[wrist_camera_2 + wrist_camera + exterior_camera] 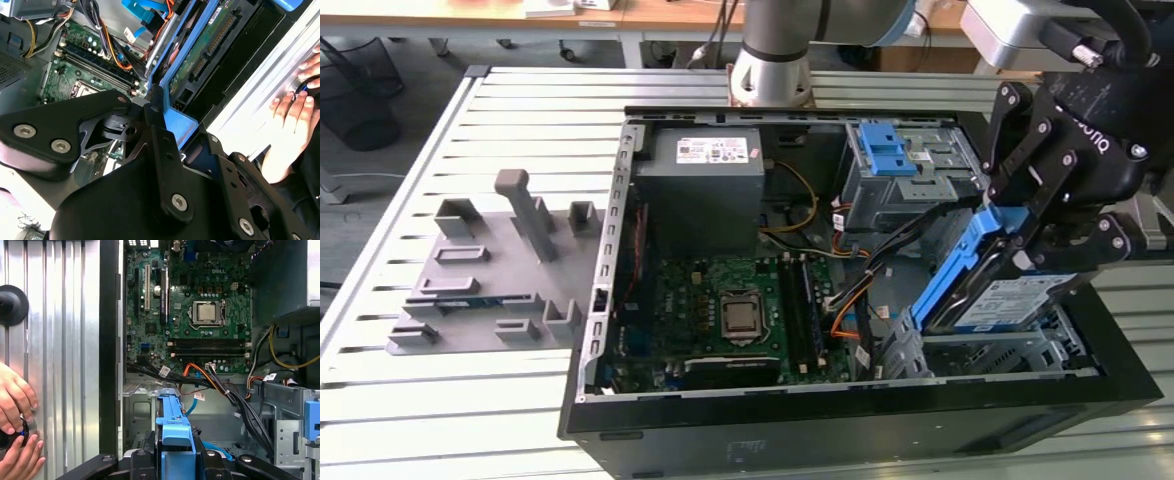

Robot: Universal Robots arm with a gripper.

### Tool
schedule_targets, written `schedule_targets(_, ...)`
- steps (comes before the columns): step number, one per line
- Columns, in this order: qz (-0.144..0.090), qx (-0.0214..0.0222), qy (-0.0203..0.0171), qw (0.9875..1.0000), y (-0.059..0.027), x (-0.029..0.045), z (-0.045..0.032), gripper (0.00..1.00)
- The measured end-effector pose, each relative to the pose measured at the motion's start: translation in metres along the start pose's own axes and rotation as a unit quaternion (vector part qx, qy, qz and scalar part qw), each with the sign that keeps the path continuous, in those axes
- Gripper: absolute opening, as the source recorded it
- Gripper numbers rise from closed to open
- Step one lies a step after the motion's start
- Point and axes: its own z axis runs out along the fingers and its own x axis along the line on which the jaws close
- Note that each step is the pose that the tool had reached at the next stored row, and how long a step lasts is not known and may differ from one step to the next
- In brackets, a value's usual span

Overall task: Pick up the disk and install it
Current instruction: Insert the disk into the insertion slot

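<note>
Gripper [1061, 255] fingers [1107, 238] clamped on the disk [994, 300], tilted above drive cage [1001, 350] | Risk: held at this angle, its blue frame may jam on cage rim or snag cables [881, 262].

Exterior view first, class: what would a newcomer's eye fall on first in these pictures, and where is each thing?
The black gripper at the exterior view's right, shut on the disk, which hangs tilted over the drive cage of the open computer case. Next, the green motherboard lying bare in the case. In the first wrist view, a person's hand rests on the slatted table beside the case.
</note>
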Motion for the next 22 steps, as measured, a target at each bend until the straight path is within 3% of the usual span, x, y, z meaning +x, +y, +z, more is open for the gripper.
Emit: schedule_targets(22,0.0,0.0,0.0,1.0,-0.0001,0.0,0.0154,0.36)
